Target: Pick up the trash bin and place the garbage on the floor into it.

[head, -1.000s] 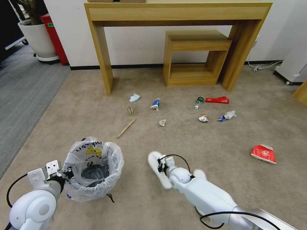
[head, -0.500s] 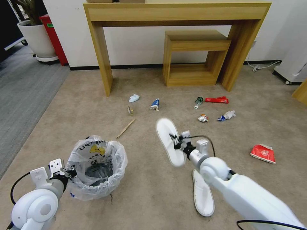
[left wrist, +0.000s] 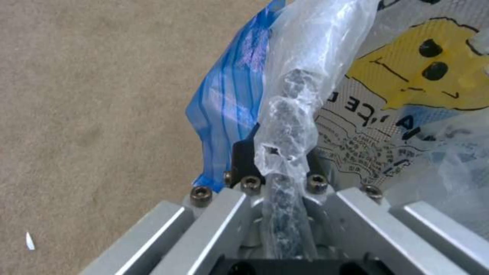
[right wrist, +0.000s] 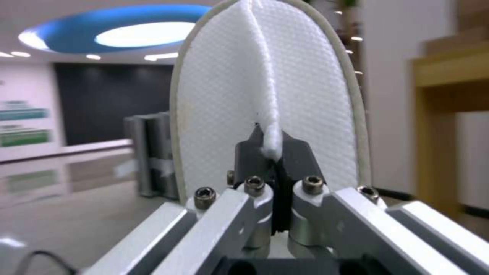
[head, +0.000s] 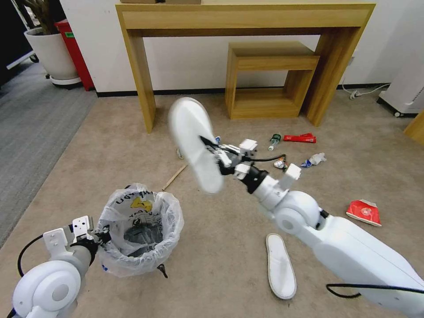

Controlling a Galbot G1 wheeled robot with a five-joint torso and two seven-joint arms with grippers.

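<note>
White slipper (head: pixel 193 141): pinched by a fold in the right gripper (head: pixel 215 155), held above and beyond the trash bin (head: pixel 140 229). Bin rim clamped in the left gripper (head: pixel 99 236). Second slipper (head: pixel 280 265) lies right of the bin. Risk: thin pinch may slip; the long slipper may miss the opening.

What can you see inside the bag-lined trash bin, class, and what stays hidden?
Inside the trash bin, held at its rim by the left claw, only the crinkled bag liner and a dark bottom show. The near wall and liner folds hide the rest, so any litter there cannot be told.
</note>
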